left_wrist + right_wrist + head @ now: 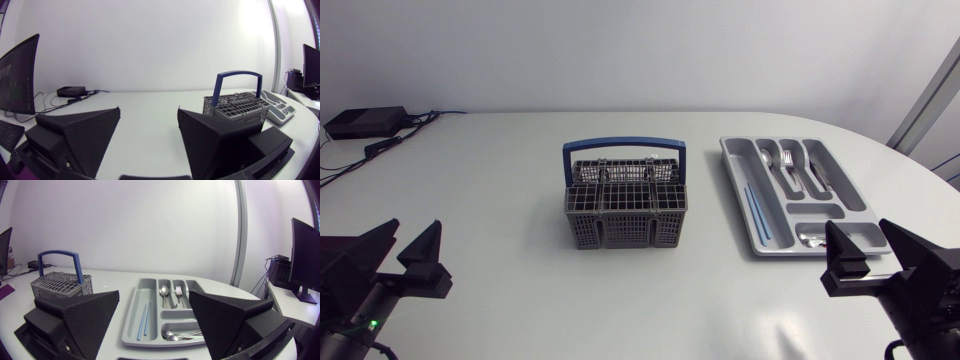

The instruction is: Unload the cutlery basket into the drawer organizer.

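Left gripper (416, 230): wedge fingers spread wide, nothing between them; it sits at the near left of the table.
Right gripper (858, 232): jaws equally wide apart and holding nothing; it sits at the near right, just short of the organizer's near end.
Table (500, 200): white, smooth and matte, with a rounded far edge.
Drawer organizer (740, 195): grey tray on the right, its long axis running away from the robot and slightly angled. It lies directly ahead of the right gripper.
Cutlery basket (625, 205): grey mesh box near the middle of the table, between the 2 arms, its long axis running left to right. Its blue handle (625, 145) arches along that same axis.
Key relation: the basket lies ahead of and inward from both grippers, with the left perhaps slightly nearer; the right arm is clearly nearer the tray.
Basket contents: nothing stands above the grid top, so what remains inside cannot be told.
Spoons and forks (780, 160): already in the tray's far slots, handles toward the robot.
Blue sticks (757, 208): in the long side slot.
Room: the basket stands well apart from the tray and both grippers, so a top approach looks unobstructed.
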Tool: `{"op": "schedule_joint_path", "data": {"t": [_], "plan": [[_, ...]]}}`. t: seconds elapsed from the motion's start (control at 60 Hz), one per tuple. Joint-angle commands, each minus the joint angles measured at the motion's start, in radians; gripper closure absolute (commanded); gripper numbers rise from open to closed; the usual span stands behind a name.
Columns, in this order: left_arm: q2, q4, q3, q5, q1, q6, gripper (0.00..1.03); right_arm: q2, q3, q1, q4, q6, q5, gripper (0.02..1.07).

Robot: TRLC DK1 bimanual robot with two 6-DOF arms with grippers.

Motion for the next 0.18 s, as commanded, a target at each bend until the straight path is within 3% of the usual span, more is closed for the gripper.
{"op": "schedule_joint_path", "data": {"t": [0.0,0.167], "plan": [[-0.009,0.017,-0.021,-0.006,-0.010,-0.028,0.05,-0.009,-0.020,0.007,0.018,0.026,0.006,0.07],[-0.009,0.017,-0.021,-0.006,-0.010,-0.028,0.05,-0.009,-0.020,0.007,0.018,0.026,0.006,0.07]]}}
